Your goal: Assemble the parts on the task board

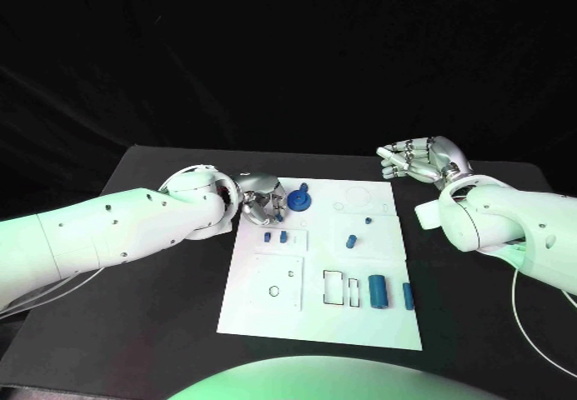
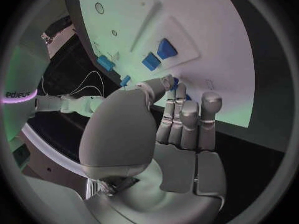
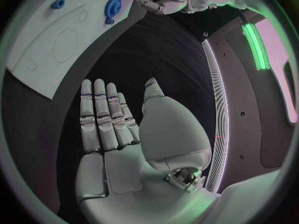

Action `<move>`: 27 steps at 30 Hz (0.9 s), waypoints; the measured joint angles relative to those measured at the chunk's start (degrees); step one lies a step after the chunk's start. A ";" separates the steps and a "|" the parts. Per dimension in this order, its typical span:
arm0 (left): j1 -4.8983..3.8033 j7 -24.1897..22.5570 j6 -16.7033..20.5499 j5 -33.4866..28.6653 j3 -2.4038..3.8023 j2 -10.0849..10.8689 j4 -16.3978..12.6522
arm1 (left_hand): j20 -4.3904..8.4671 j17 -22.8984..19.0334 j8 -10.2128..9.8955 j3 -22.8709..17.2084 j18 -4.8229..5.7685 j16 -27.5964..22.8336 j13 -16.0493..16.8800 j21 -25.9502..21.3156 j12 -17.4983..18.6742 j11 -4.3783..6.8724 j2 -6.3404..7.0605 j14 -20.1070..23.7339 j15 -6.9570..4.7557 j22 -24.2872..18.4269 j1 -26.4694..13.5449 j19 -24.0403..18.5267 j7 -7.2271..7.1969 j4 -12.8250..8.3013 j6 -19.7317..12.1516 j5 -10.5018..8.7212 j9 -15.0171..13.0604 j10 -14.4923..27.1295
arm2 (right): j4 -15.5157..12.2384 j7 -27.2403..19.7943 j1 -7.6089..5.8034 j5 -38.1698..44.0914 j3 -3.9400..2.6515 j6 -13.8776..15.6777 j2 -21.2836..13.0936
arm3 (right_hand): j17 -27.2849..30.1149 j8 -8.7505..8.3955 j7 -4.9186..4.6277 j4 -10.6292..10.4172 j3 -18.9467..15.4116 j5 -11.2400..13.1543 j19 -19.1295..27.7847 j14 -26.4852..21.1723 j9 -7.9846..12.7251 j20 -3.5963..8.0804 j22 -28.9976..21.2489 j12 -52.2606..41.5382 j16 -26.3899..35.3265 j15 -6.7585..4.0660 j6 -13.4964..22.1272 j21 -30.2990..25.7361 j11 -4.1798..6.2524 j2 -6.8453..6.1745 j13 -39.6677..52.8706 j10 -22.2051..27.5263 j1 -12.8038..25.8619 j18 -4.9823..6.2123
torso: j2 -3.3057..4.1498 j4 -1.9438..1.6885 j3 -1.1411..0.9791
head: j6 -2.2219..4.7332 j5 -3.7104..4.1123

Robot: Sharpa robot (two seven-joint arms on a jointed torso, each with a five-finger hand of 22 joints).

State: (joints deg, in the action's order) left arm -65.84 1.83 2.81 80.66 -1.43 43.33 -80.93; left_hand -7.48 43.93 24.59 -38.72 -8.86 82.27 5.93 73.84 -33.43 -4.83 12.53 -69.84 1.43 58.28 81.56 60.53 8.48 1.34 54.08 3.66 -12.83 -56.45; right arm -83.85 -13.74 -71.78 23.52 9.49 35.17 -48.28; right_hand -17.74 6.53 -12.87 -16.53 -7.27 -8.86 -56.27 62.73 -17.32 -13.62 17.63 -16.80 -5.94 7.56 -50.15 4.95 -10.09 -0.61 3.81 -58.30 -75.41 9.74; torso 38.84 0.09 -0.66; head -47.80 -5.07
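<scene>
The left hand [image 1: 258,207] rests at the white task board's [image 1: 361,321] edge, fingers curled; a small blue part [image 2: 176,82] appears pinched, mostly hidden. The right hand [image 1: 421,161] hovers empty, fingers apart.

Robot lab, black table [image 1: 157,325], dark backdrop, white task board [image 1: 361,321]

Legible text: none confirmed. Left wrist view, left edge of the frame: dark lettering on a white surface [image 2: 19,94], appearing mirrored; it cannot be read with confidence.
</scene>
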 measured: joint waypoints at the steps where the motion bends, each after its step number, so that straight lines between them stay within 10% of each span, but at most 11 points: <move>1: 0.00 0.02 -0.06 -0.01 0.00 -0.02 0.02 | 0.00 0.00 0.00 0.00 0.00 0.00 0.05 0.00 0.00 0.00 0.00 0.00 0.00 0.00 0.00 0.00 0.00 0.00 0.00 0.00 0.00 0.00 | 0.00 0.00 0.00 0.00 0.00 0.00 0.00 | 0.00 0.00 0.00 0.00 0.00 0.00 0.00 0.00 0.00 0.00 0.00 0.00 0.00 0.00 0.00 0.00 0.00 0.00 0.00 0.00 0.00 0.00 | -0.01 0.00 0.00 | 0.00 0.00; 27: 0.00 0.32 -0.68 -0.03 -0.09 -0.69 0.75 | -0.21 1.42 -1.17 1.66 0.00 0.49 0.46 -0.01 0.20 0.01 1.13 -0.81 0.01 0.02 -1.89 0.20 0.00 1.35 0.00 0.01 -0.25 0.00 | 0.01 0.01 0.00 0.01 0.00 0.00 -0.04 | 0.00 0.00 0.01 0.01 0.01 0.00 0.00 0.00 0.04 0.00 0.01 0.00 0.00 0.00 0.01 0.00 0.00 0.00 0.00 0.00 0.00 0.00 | 0.01 0.02 -0.05 | -0.01 0.15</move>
State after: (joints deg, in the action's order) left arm -65.84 2.16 2.12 80.64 -1.52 42.65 -80.18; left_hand -7.69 45.35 23.42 -37.06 -8.86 82.76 6.39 73.83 -33.24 -4.82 13.66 -70.64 1.44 58.31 79.67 60.73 8.48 2.69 54.08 3.67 -13.08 -56.45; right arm -83.84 -13.73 -71.77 23.53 9.49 35.17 -48.32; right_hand -17.75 6.53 -12.86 -16.52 -7.25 -8.86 -56.27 62.73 -17.27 -13.62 17.64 -16.80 -5.94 7.56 -50.14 4.95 -10.09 -0.61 3.81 -58.30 -75.41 9.74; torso 38.85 0.11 -0.71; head -47.81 -4.92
